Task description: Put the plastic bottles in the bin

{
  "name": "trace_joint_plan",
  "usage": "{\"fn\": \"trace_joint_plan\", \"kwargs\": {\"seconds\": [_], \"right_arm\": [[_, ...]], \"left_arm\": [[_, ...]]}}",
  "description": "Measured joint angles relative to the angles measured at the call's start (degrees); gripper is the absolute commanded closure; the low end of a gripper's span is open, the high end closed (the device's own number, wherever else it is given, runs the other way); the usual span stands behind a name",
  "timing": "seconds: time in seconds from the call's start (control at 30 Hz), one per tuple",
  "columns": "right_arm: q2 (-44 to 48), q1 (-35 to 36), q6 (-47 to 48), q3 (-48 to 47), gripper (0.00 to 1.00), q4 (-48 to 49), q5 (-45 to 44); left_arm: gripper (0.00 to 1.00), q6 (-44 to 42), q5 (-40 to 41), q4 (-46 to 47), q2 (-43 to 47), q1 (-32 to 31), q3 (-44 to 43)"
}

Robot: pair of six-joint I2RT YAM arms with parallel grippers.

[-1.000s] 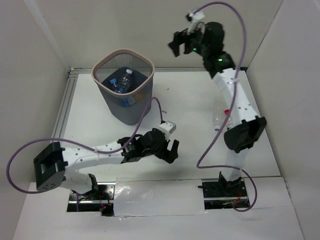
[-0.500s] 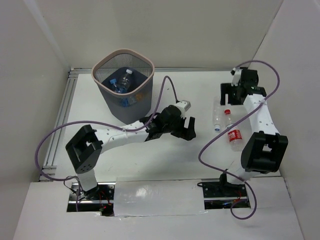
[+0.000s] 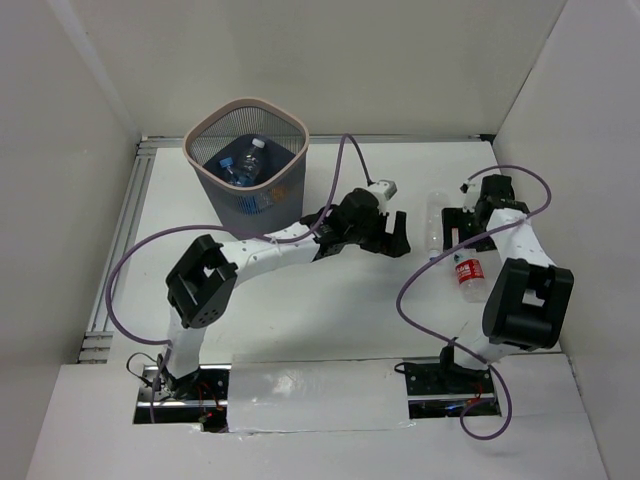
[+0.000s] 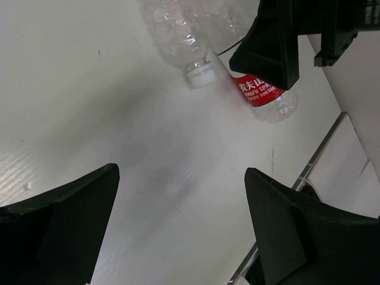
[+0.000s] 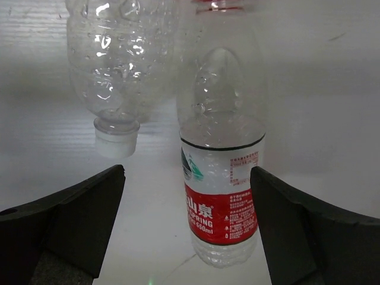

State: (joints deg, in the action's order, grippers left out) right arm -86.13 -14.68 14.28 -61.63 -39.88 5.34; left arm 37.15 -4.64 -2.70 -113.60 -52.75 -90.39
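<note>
Two plastic bottles lie side by side on the white table at the right: a plain clear one (image 3: 434, 215) (image 5: 119, 59) (image 4: 178, 29) and one with a red label (image 3: 468, 278) (image 5: 221, 178) (image 4: 261, 95). My right gripper (image 3: 462, 218) (image 5: 187, 172) hangs open over them, its fingers flanking the red-label bottle without touching it. My left gripper (image 3: 392, 235) (image 4: 181, 219) is open and empty just left of the clear bottle's cap. The wire-mesh bin (image 3: 245, 103) stands at the back left with several bottles (image 3: 250, 162) inside.
Both grippers crowd the right half of the table, and the right gripper (image 4: 285, 41) sits close ahead in the left wrist view. Purple cables (image 3: 340, 170) loop above the table. The side wall (image 3: 590, 200) stands close to the right arm. A metal rail (image 3: 125, 230) runs along the left edge.
The right gripper came down from high at the back to just over the two bottles. The left arm stretched out to the right, toward the clear bottle. No bottle moved.
</note>
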Motion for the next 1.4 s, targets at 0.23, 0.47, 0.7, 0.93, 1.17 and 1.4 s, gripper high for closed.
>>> {"fn": "trace_joint_plan", "kwargs": {"seconds": [0.23,0.47,0.7,0.93,1.17,1.4], "right_arm": [[-3.87,0.00,0.87,4.07,0.21,4.00,-0.92],[-5.16,0.00,2.40,5.95,0.48,6.86,-1.62],[-3.63,-0.39,4.79,5.60,0.73,5.79,-1.73],[3.15,0.52,8.31,-7.61,0.73,2.93,3.43],[6.91,17.05,7.78,-20.13,0.74,17.57,16.28],[-6.03,35.45,2.40,-38.29,0.75,32.24,14.82]], "left_arm": [[0.00,0.15,-0.11,0.68,1.03,0.55,4.22],[0.00,-0.96,-0.07,0.50,1.73,0.96,8.22],[0.00,-2.45,0.81,0.66,5.55,1.18,12.50],[0.00,-5.68,0.87,2.49,13.88,0.81,22.21],[0.00,-9.03,-0.70,3.43,16.65,-4.66,28.85],[0.00,-9.99,-0.04,3.21,21.22,-8.63,34.01]]}}
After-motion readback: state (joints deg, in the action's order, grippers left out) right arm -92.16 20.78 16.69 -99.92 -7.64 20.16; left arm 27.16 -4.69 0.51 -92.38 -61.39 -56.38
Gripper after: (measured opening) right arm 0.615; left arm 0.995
